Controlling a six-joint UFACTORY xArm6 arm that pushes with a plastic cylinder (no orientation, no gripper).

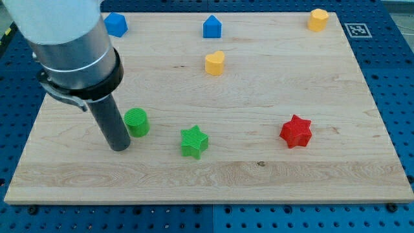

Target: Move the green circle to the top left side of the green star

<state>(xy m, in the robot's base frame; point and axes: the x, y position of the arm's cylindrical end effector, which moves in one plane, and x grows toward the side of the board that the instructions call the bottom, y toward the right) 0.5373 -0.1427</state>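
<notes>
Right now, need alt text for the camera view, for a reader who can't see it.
On a wooden board, my tip sits just to the view's left of the green circle, with the green star further right and slightly lower. A red star lies at the right; two blue blocks and two yellow blocks sit toward the top.

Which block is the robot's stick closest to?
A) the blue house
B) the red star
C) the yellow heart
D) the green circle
D: my tip sits just at the view's left of the green circle, almost touching it, while the green star and all the other blocks lie farther off.
</notes>
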